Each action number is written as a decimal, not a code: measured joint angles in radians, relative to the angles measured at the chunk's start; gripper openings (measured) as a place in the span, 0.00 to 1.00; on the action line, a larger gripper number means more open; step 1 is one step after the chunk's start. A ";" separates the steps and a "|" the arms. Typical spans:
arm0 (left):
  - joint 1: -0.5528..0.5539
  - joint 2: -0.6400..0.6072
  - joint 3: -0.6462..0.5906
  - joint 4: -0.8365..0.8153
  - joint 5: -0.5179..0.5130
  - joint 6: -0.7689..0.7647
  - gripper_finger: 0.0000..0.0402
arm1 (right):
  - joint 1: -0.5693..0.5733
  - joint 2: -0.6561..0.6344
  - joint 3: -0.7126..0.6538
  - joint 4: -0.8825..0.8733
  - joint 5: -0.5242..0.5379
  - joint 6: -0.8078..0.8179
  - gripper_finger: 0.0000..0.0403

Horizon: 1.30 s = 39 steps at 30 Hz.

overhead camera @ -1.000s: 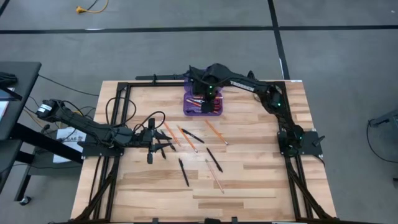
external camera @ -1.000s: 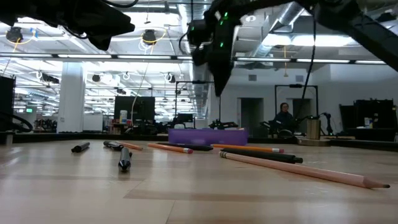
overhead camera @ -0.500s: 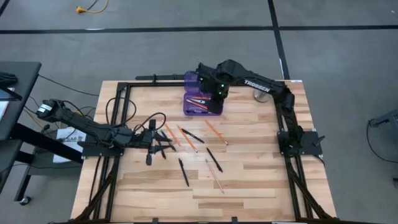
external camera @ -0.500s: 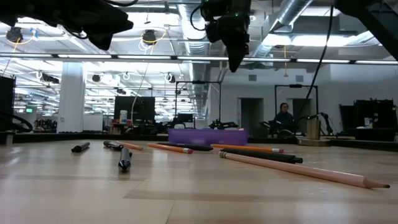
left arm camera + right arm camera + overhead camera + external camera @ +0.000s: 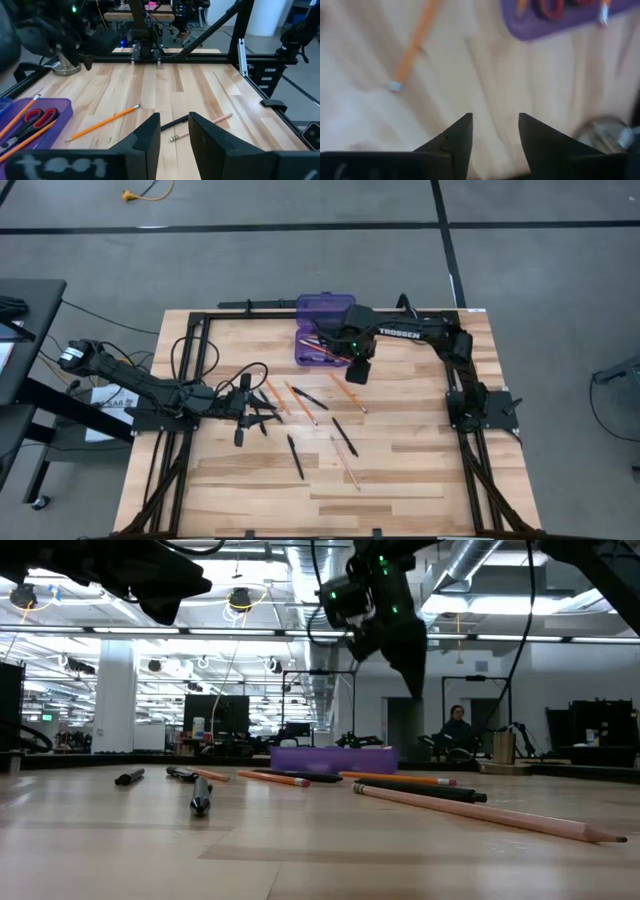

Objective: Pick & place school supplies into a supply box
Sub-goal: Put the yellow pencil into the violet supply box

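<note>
The translucent purple plastic supply box (image 5: 324, 340) at the table's far edge holds red-handled scissors (image 5: 39, 116) and some pencils, about eight lie loose, and the right gripper (image 5: 358, 370) hovers spread and empty.

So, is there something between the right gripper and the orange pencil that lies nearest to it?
Nothing visible. The right gripper is open and empty above bare wood, just beside the purple box. The pencil lies free below it.
</note>
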<state>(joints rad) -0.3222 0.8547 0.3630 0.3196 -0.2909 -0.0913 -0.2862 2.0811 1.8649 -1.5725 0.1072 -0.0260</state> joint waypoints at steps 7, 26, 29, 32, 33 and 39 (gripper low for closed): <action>0.000 0.000 0.000 0.000 0.001 -0.002 0.23 | -0.065 0.000 -0.089 0.064 0.150 0.056 0.23; 0.000 0.000 0.000 0.000 0.001 -0.011 0.23 | -0.330 0.000 -0.206 0.473 -0.012 0.355 0.00; 0.000 0.000 0.000 0.001 0.001 -0.011 0.23 | -0.320 0.008 -0.206 0.495 -0.013 0.374 0.00; 0.000 0.000 0.000 0.005 0.001 -0.011 0.23 | -0.314 0.021 -0.206 0.506 -0.031 0.378 0.00; 0.000 0.000 0.000 0.005 0.001 -0.011 0.23 | -0.309 0.026 -0.205 0.517 -0.036 0.378 0.00; 0.000 0.000 0.000 0.007 0.001 -0.021 0.23 | -0.290 0.035 -0.205 0.564 -0.048 0.369 0.00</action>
<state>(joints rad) -0.3222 0.8547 0.3630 0.3267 -0.2901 -0.1127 -0.5761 2.1159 1.6602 -1.0085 0.0591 0.3431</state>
